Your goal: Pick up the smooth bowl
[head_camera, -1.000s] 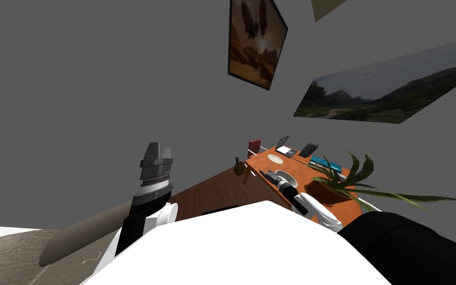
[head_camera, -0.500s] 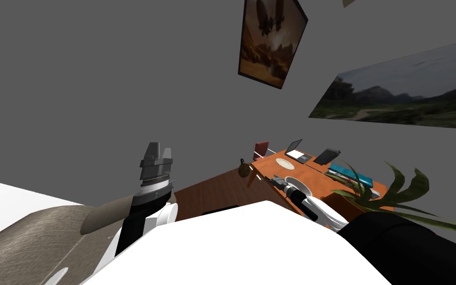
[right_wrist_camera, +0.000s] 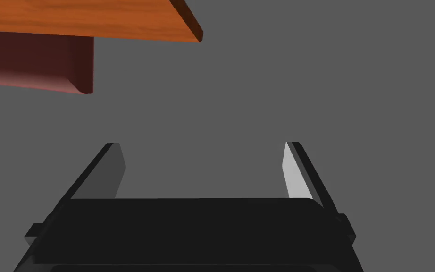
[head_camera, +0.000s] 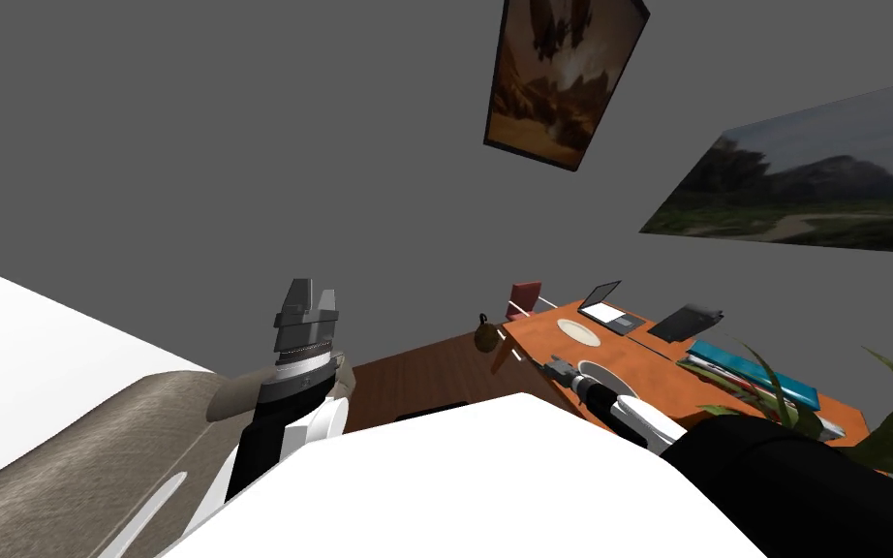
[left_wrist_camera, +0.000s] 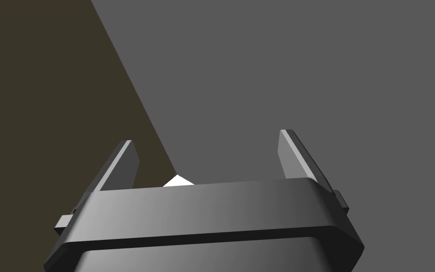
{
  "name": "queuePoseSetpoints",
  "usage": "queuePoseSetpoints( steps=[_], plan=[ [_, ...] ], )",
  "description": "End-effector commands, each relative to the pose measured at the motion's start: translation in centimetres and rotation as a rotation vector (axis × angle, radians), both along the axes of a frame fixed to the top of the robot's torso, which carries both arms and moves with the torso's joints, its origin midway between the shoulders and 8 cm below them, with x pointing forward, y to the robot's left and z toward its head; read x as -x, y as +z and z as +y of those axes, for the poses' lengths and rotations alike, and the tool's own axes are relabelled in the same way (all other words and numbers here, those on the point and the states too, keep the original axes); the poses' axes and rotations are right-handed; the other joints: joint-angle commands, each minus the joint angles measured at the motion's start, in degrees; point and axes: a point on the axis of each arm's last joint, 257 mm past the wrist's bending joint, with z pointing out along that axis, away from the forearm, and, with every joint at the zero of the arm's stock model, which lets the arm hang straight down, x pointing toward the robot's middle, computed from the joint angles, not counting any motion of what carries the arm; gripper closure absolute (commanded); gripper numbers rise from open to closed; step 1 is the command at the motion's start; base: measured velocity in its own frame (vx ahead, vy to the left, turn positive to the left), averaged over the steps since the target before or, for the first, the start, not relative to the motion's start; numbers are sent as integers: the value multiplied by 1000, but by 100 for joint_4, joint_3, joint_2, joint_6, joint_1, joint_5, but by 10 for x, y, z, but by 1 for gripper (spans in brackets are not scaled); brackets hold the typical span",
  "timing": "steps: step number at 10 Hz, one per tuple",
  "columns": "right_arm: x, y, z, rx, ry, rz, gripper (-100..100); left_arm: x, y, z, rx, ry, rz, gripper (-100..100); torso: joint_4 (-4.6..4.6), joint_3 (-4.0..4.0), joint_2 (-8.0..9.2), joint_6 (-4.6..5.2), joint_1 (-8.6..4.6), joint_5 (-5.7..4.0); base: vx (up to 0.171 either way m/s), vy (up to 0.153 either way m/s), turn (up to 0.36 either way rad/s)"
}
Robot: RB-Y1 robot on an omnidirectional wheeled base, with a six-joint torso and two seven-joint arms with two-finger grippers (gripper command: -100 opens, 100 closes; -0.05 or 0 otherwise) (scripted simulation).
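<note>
White bowl on the worktop is probably light, stiff, slippery; pinch its rim; left gripper and right gripper fingers spread, empty.

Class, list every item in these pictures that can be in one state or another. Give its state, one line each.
left gripper: open, empty
right gripper: open, empty
white bowl: upright on the table, not held
laptop: lid open, on the table
books: lying flat in a stack on the table
</note>
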Motion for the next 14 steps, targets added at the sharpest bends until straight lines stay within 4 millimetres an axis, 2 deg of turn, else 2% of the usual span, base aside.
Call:
queuePoseSetpoints(
  steps=[1,2,3,4,5,6,8,9,11,12,14],
  plan=[
    [11,-13,-11,23,-9,38,-100,0,0,0,0,0,0,0,0,0,0,0,0,0,13,-9,112],
    [12,-14,-12,23,-13,42,-100,0,0,0,0,0,0,0,0,1,1,3,-1,-2,5,-5,-9],
    [30,-24,-28,67,-12,100,-100,0,0,0,0,0,0,0,1,2,4,4,0,-1,9,-3,210],
    [36,-28,-32,67,-23,111,-100,0,0,0,0,0,0,0,1,1,2,-2,0,-1,12,-12,121],
    [54,-35,-46,108,-21,166,-100,0,0,0,0,0,0,0,0,1,2,4,-2,-1,13,-19,181],
    [60,-39,-51,108,-33,179,-100,0,0,0,0,0,0,0,0,1,2,1,-5,-2,9,-22,105],
    [107,-55,-81,178,-43,303,-100,0,0,0,0,0,0,0,1,2,4,1,-8,-2,6,-34,229],
    [111,-57,-84,178,-50,311,-100,0,0,0,0,0,0,0,1,3,4,1,-14,-3,7,-44,61],
    [156,-68,-107,231,-53,425,-100,0,0,0,0,0,0,0,1,3,5,2,-14,-4,1,-43,162],
    [163,-70,-110,232,-63,437,-100,0,0,0,0,0,0,0,1,3,4,1,-17,-4,-3,-43,84],
    [214,-78,-129,269,-73,552,-100,0,0,0,0,0,0,0,2,6,10,6,-13,-4,-6,-43,133]
  ],
)
